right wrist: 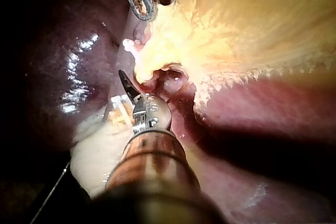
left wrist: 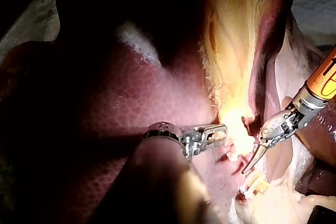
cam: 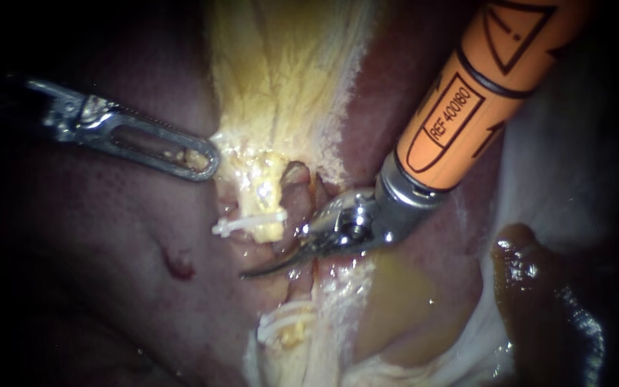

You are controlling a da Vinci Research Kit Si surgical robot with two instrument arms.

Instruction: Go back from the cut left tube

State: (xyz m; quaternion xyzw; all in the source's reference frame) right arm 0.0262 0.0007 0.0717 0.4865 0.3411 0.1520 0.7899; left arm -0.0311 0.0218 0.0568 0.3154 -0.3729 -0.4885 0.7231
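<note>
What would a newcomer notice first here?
The orange-shafted right instrument, curved blades shut, lies between an upper clip and lower clips, all white. Then the bright yellow tissue above, with the left instrument at its edge.

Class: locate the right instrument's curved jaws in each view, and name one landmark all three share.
Endoscope: right instrument at centre, curved jaws shut, pointing lower left.
Left wrist: right instrument just beyond the left instrument.
Right wrist: right instrument ahead of its own shaft.
Shared landmark: paired white clips near its tip.
</note>
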